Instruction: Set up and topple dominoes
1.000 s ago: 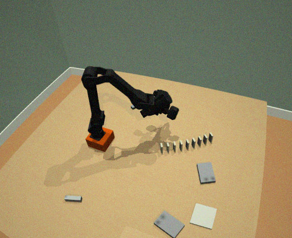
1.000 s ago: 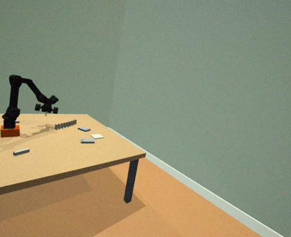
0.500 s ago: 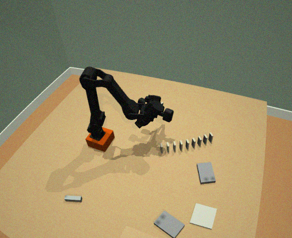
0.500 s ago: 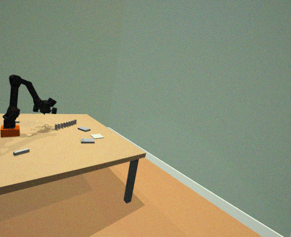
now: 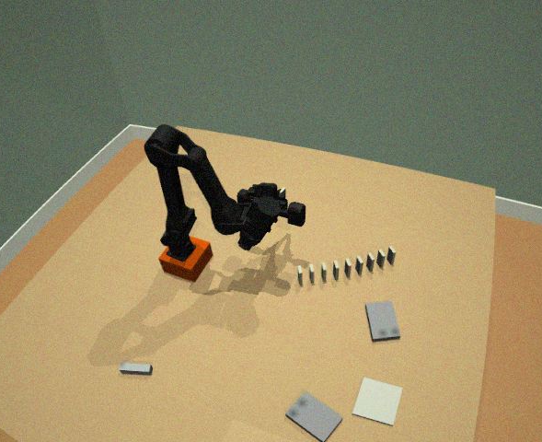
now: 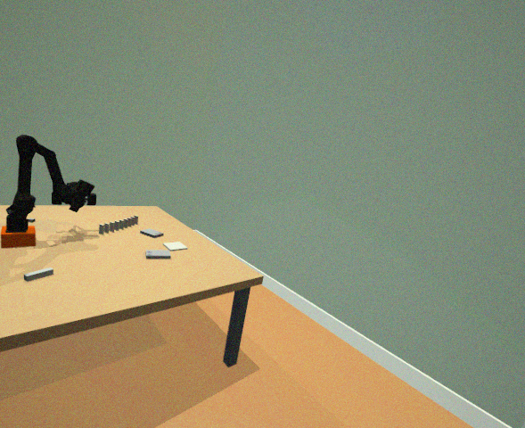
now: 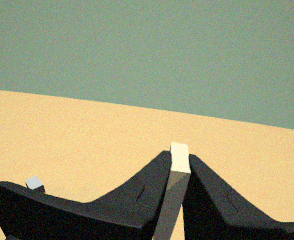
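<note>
Top view: gripper [image 5: 280, 192] mostly hidden behind the wrist; row of standing dominoes [image 5: 345, 266] nearby; three flat tiles [image 5: 382, 320] beyond.
Exterior view: arm [image 6: 45, 182] small, fingers indistinct.
Wrist view: fingers clamped on a pale domino [image 7: 179, 158], above the table [image 7: 67, 134].

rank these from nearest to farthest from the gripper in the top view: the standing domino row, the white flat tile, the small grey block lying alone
The gripper holds a domino.
1. Standing domino row, just right of and below it.
2. Small grey block, far lower left.
3. White flat tile, far lower right.
The last two are nearly tied.
</note>
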`<action>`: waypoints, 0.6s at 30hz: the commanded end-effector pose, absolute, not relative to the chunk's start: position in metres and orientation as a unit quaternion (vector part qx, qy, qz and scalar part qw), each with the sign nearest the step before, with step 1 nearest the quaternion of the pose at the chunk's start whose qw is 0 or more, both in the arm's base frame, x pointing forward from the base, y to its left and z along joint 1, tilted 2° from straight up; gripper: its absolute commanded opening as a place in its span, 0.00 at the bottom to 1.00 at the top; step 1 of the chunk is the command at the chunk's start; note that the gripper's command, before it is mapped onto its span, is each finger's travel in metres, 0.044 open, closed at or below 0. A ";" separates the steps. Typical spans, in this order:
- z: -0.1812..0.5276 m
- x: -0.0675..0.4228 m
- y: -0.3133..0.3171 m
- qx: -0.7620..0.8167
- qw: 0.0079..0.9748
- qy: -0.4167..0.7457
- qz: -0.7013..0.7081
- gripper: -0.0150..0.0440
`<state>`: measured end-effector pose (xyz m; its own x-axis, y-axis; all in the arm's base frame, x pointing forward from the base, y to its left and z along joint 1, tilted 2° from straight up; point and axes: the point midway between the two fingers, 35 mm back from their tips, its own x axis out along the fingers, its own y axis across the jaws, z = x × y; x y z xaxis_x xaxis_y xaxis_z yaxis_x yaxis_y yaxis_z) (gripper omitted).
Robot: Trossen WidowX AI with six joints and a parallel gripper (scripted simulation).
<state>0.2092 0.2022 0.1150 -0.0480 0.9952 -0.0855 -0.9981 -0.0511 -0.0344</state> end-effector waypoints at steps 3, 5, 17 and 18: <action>0.117 0.206 0.200 -0.042 0.686 0.010 0.727 0.29; 0.117 0.206 0.200 -0.042 0.686 0.010 0.727 0.29; 0.114 0.207 0.201 -0.042 0.686 0.011 0.726 0.29; 0.112 0.207 0.201 -0.041 0.686 0.012 0.726 0.29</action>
<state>0.2067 0.2006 0.1166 -0.0534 0.9958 -0.0750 -0.9969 -0.0575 -0.0546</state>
